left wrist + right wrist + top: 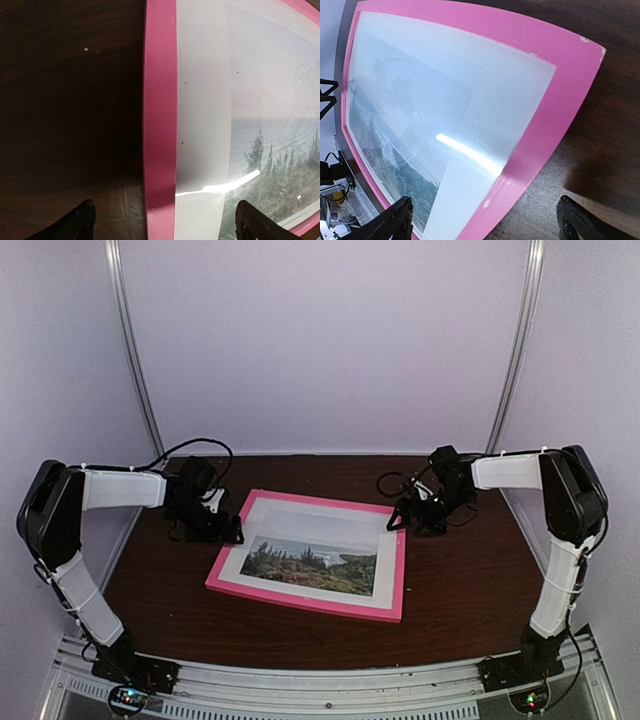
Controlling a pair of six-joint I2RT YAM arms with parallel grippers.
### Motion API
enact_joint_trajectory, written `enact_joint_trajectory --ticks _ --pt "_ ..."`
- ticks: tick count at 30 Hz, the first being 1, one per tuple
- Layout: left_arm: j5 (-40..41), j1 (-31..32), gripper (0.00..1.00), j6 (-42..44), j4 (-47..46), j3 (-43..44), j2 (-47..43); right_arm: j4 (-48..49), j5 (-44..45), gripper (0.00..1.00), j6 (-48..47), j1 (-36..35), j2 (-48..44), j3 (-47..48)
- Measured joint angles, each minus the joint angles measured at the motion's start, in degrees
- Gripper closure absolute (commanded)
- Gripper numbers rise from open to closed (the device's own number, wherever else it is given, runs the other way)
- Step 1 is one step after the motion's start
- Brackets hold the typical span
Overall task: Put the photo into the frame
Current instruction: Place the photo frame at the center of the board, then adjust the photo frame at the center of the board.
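The pink frame (pixel 310 601) lies flat in the middle of the dark table. Inside it, under glossy glazing, the photo (pixel 315 566) of trees and sea shows within a white mat (pixel 300 522). My left gripper (pixel 225 532) hovers open at the frame's left edge; in its wrist view the fingers straddle the pink rim (pixel 160 125), the photo (pixel 280 175) to the right. My right gripper (pixel 400 520) stands open at the frame's far right corner, its fingers spanning the pink rim (pixel 560 100) with the photo (pixel 395 165) at lower left. Neither gripper holds anything.
The brown table (pixel 460 580) is walled by pale panels at the back and sides. Cables trail behind both wrists. A metal rail (pixel 330 680) with both arm bases runs along the near edge.
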State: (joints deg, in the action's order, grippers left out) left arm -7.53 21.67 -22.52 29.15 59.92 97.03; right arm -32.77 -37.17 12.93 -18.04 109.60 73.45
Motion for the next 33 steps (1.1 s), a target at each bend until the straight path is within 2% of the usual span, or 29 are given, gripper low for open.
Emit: enact_joint_trajectory --ticks 6,15,22,28,33 --pt "-1.11 -0.26 0.03 -0.39 -0.96 -0.04 2.43 1.27 0.20 0.00 0.96 -1.01 1.11 0.00" --pt "-5.81 -0.31 0.17 -0.85 -4.28 -1.16 3.30 1.46 1.11 0.00 1.90 -1.20 1.77 0.57" --pt "-9.86 -0.50 0.29 -2.05 -8.55 -3.65 3.45 1.49 1.16 0.00 2.32 -1.20 5.18 4.66" --pt "-10.67 0.59 0.31 -2.95 -10.27 -5.75 2.21 0.57 1.11 0.00 2.51 -0.33 7.91 8.81" --pt "-11.21 5.09 0.30 -4.22 -9.81 -8.09 -0.07 -1.51 1.46 0.00 2.25 1.44 10.58 13.94"
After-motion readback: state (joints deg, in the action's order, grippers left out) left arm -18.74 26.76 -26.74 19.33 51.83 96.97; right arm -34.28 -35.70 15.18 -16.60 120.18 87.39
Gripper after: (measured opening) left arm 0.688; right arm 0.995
